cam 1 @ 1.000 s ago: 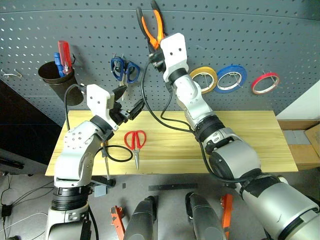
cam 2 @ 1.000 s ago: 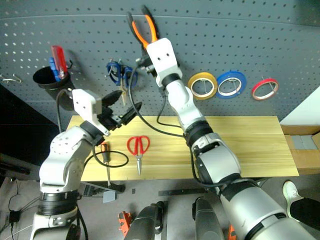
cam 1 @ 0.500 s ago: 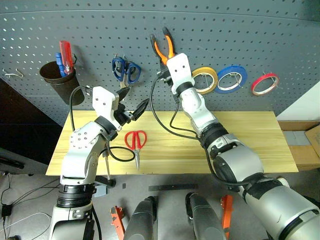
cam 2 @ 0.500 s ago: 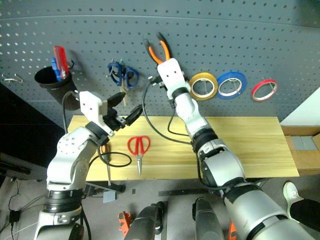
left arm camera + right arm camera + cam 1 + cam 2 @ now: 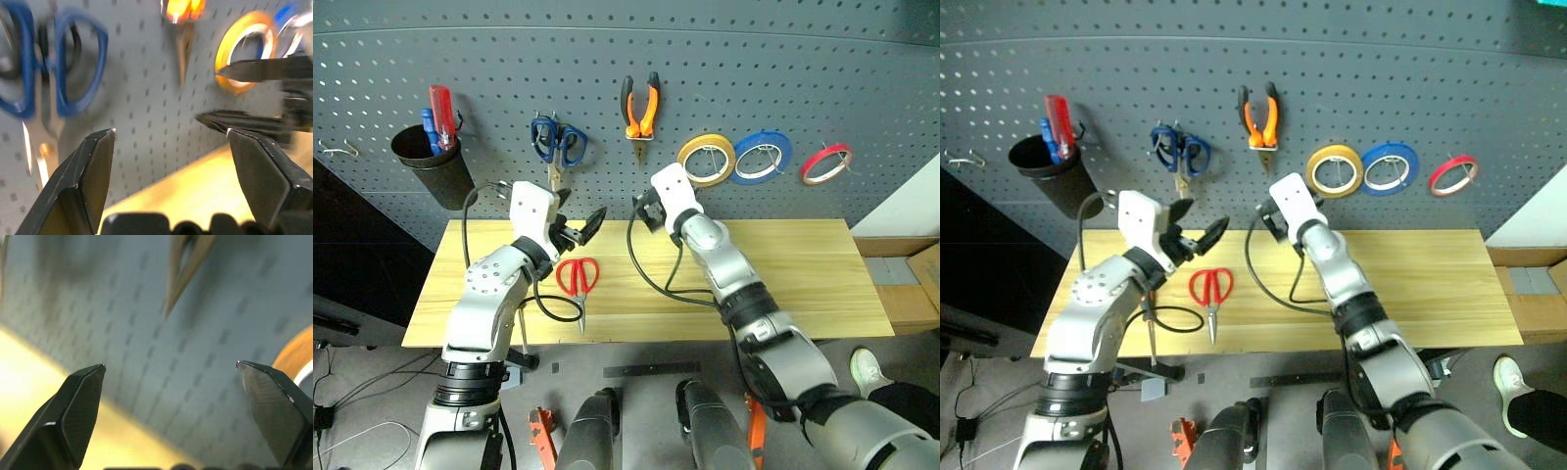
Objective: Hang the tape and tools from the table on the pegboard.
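pegboard (image 5: 822, 59): dark grey perforated wall panel, rigid, with hooks; already carries the orange-and-black pliers (image 5: 640, 103) and the red tape roll (image 5: 828, 164), beside a yellow tape roll (image 5: 707, 159), a blue tape roll (image 5: 761, 155) and blue-handled scissors (image 5: 557, 143).

bench (image 5: 803, 284): light wooden top, level.

right hand (image 5: 643, 209): fingers spread wide, empty, in the air below the pliers.

left hand (image 5: 579, 227): fingers spread, empty, high above the red-handled scissors.

red-handled scissors (image 5: 578, 281): flat on the bench, blades toward the near edge. judged light, stiff, metal blades slick; best taken across the handle loops, which also suit a hook.

slim screwdriver (image 5: 1149, 318): on the bench near its left end, partly behind the left arm. judged light, apt to roll; grip the handle.
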